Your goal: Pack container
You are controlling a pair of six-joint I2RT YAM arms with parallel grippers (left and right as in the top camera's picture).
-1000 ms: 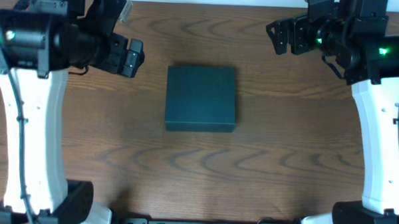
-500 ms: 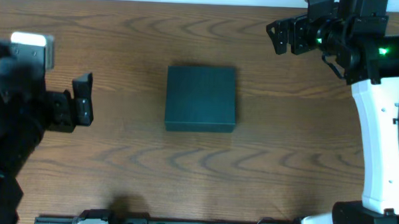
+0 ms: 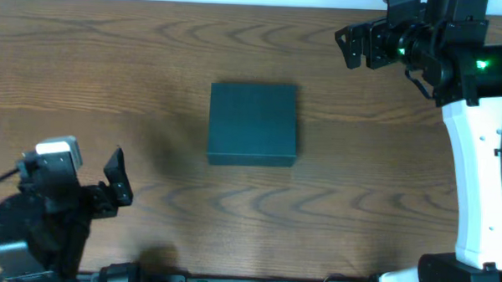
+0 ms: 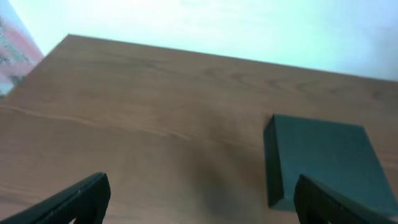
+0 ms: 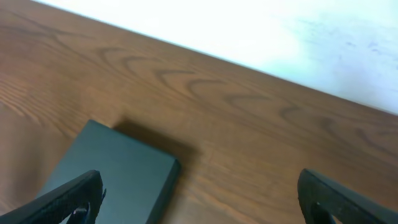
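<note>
One container, dark teal and lid down, lies flat at the centre of the overhead frame on the wooden table, its edges square to the frame. It looks nearly square, so I can't tell its long axis. There are two grippers. The left gripper is at lower left and the right gripper at upper right, both spread wide, well apart from the box.

A robot lab bench — wood-grain table, plain white wall
</note>
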